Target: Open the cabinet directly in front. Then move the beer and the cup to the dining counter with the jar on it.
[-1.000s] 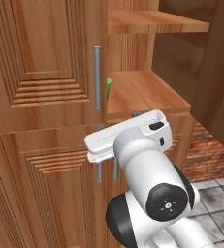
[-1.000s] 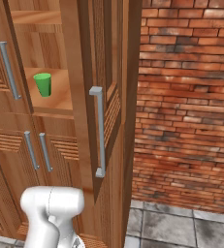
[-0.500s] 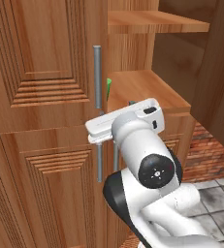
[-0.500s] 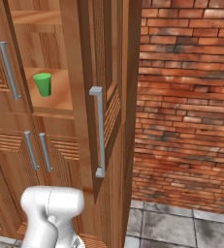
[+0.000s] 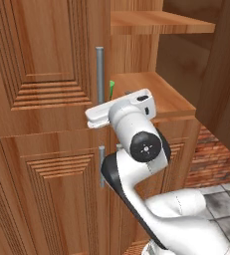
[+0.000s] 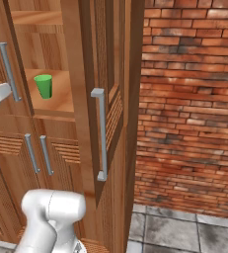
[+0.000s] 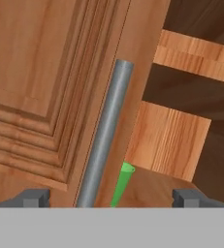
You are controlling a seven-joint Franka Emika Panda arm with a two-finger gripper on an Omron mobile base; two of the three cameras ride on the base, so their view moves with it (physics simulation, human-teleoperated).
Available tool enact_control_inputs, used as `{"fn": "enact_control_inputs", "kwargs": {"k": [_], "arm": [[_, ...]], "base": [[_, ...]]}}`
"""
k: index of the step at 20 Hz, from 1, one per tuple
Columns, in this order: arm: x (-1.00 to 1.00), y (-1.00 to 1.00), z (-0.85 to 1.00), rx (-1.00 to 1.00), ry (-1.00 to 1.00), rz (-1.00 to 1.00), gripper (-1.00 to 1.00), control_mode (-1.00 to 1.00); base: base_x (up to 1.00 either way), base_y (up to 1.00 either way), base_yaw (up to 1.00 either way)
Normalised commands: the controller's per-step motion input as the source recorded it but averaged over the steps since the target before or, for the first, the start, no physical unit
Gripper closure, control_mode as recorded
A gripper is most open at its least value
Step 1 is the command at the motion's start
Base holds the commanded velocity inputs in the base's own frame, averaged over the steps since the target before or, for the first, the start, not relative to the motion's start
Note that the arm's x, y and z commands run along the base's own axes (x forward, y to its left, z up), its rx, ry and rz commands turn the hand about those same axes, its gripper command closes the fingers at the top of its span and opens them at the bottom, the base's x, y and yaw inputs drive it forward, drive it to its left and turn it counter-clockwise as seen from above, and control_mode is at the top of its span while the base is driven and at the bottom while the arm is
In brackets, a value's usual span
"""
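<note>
A: Progress so far?

B: Cabinet [image 6: 91, 74] half opened. Its right door stands swung out; its left door [image 5: 42, 64] is shut. The gripper [image 7: 108, 197] faces that door's grey bar handle [image 7: 103, 145], jaws spread wide, holding nothing.

A: Where is the cup?

B: The green cup [image 6: 43, 86] stands on the open compartment's bottom shelf [image 5: 151, 94], just right of that handle. No beer can be made out, and nothing has reached the dining counter.

A: Obstacles?

B: The shut door hides the shelf's left part. A brick wall [image 6: 189, 99] lies right of the cabinet.
</note>
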Motion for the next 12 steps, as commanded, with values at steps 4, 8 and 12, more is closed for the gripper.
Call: {"fn": "enact_control_inputs", "kwargs": {"k": [4, 8, 12], "arm": [[0.72, 0.02, 0.00, 0.00, 0.00, 0.00, -1.00, -1.00], [0.80, 0.17, -0.02, 0.00, 0.00, 0.00, -1.00, -1.00], [0.91, 0.31, -0.05, 0.00, 0.00, 0.00, -1.00, -1.00]], "base": [[0.00, 0.00, 0.00], [0.00, 0.00, 0.00], [0.00, 0.00, 0.00]]}}
